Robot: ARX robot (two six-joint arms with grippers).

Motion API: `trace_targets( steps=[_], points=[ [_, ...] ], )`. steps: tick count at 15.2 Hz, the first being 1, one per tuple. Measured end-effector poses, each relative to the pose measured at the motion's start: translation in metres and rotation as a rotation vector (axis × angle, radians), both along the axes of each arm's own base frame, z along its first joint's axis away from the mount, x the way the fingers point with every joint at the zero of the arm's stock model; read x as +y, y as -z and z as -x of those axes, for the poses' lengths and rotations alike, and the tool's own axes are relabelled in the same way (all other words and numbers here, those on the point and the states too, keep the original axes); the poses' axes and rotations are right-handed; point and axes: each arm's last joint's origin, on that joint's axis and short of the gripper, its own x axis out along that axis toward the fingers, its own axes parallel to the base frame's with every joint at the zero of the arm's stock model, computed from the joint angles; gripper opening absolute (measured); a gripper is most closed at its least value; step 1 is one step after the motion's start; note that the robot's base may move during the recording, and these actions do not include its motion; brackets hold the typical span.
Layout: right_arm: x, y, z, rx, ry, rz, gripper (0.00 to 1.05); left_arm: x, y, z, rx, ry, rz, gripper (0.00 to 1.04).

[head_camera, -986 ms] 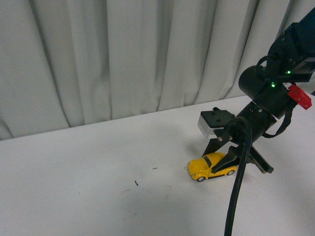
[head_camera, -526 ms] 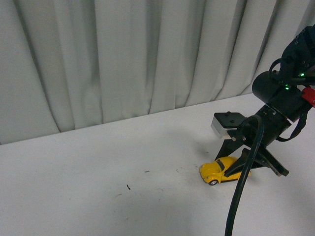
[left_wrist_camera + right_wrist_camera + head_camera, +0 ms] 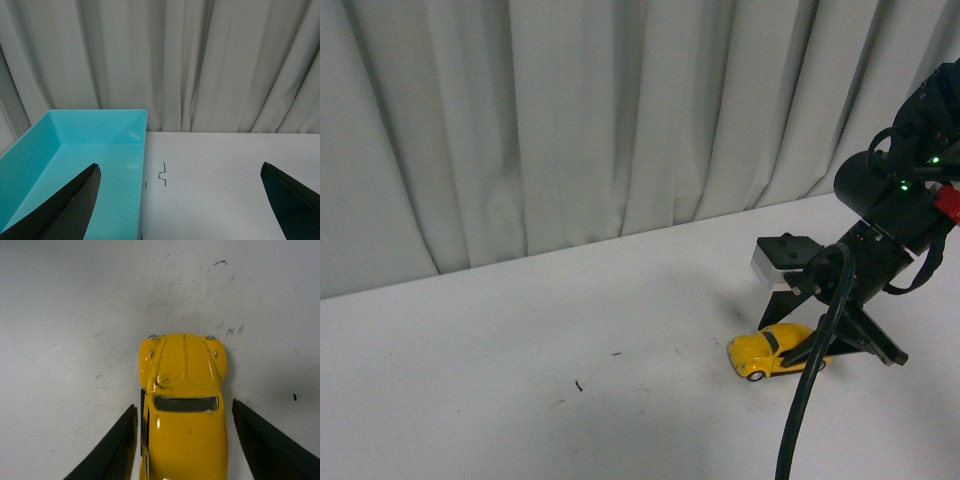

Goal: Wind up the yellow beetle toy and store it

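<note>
The yellow beetle toy (image 3: 770, 351) and the right gripper (image 3: 183, 405) now sit a bit more to the right on the white table (image 3: 470, 400). The blue bin (image 3: 95, 125) is cut off. The left gripper (image 3: 178, 170) is spread wide, holding nothing. The toy's back is hidden. The right gripper's fingers (image 3: 117, 450) stand apart, one on each side of it.
</note>
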Motion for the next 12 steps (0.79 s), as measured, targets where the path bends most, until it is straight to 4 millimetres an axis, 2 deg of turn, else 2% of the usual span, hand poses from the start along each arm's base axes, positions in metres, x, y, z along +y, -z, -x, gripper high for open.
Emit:
trace_targets(
  steps=[3,4,5,12],
  points=[
    [0.0016,0.0003,-0.0003,0.0,-0.004,0.0,0.95,0.0,0.0,0.0,0.0,0.0,0.0,0.98],
    [0.0015,0.0005,-0.0005,-0.003,-0.004,0.001,1.0,0.0,0.0,0.0,0.0,0.0,0.0,0.98],
    [0.0016,0.0012,-0.0004,-0.008,-0.004,0.003,0.97,0.0,0.0,0.0,0.0,0.0,0.0,0.98],
    [0.0021,0.003,-0.001,-0.027,-0.006,0.01,0.98,0.0,0.0,0.0,0.0,0.0,0.0,0.98]
  ],
)
